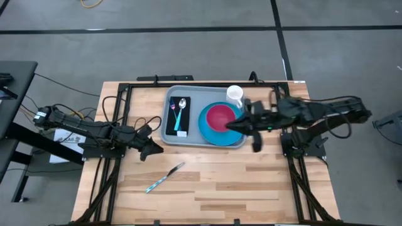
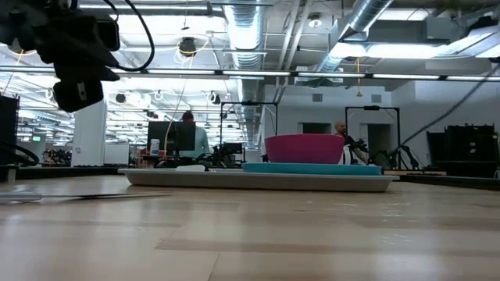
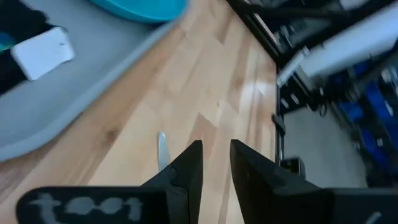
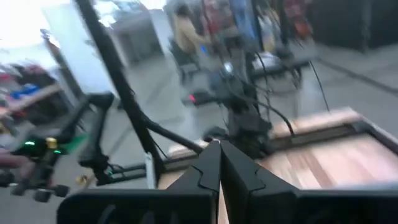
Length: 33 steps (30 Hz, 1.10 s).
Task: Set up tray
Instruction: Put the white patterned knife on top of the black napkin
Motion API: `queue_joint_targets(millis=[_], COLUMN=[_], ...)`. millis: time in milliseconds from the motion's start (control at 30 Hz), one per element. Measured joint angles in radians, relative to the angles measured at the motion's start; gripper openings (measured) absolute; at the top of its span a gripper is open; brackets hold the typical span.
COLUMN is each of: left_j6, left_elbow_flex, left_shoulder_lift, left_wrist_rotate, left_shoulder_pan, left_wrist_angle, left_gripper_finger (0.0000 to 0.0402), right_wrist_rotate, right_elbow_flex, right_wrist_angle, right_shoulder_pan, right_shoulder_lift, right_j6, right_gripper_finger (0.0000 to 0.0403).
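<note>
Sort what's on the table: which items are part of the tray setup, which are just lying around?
Tray setup:
tray
blue plate with pink bowl
white cup
spoon on dark napkin
utensil on the bare wood, probably next

Lying about:
cables at the table's left edge
paper sheet

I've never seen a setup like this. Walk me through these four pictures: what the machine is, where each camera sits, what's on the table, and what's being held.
Two dark robot arms work at a wooden table. One picture looks straight down, one looks level across the tabletop, and two come from cameras on the wrists. The tray holds a blue plate with a pink bowl, a white cup and a spoon. Another utensil lies loose on the wood. The left gripper is slightly open near the tray's corner; the right gripper is shut high above the table. Neither holds anything.
</note>
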Motion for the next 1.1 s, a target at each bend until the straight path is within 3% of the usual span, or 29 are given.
queue_joint_targets(millis=[233,533,700,1100], left_j6=[-0.154,-0.366,-0.416,-0.448], left_elbow_flex=[0.0,0.0,0.0,0.0], left_shoulder_lift=[0.0,0.0,0.0,0.0], left_wrist_rotate=[-0.104,-0.124,-0.126,-0.155], left_shoulder_pan=[0.0,0.0,0.0,0.0], left_wrist_angle=[-0.003,-0.081,-0.097,-0.097], left_gripper_finger=[0.0068,0.0068,0.0068,0.0068], right_wrist_rotate=[-0.062,-0.144,-0.143,-0.144], right_elbow_flex=[-0.338,-0.594,-0.676,-0.86], right_wrist_angle=[0.277,0.526,0.532,0.521], right_shoulder_pan=[-0.01,-0.014,-0.026,-0.091], right_shoulder_lift=[-0.263,-0.471,-0.57,-0.859], right_j6=[-0.063,-0.18,-0.263,-0.082], right_gripper_finger=[0.0,0.0,0.0,0.0])
